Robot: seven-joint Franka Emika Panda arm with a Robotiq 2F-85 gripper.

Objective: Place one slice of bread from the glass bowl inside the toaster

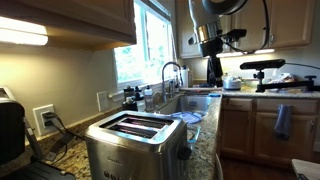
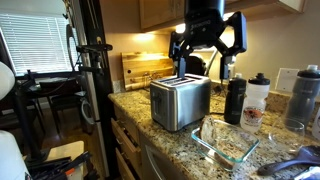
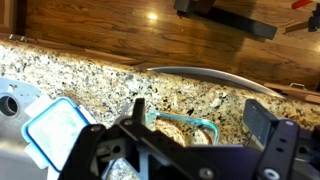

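Observation:
The brushed steel toaster (image 1: pixel 130 140) stands on the granite counter with both dark top slots empty; it also shows in an exterior view (image 2: pixel 180 100). The clear glass bowl (image 2: pixel 230 142) sits on the counter beside it. In the wrist view the bowl (image 3: pixel 205 124) lies below, between my fingers, with tan slices of bread (image 3: pixel 173 131) in it. My gripper (image 3: pixel 200 118) is open and empty, high above the bowl. It shows raised well above the counter in both exterior views (image 2: pixel 205 58) (image 1: pixel 212 48).
A blue-rimmed lid (image 3: pixel 55 130) lies next to the sink (image 3: pixel 12 100). Dark and clear bottles (image 2: pixel 236 98) stand behind the bowl. A faucet (image 1: pixel 172 75) and window are at the back. Cabinets hang overhead.

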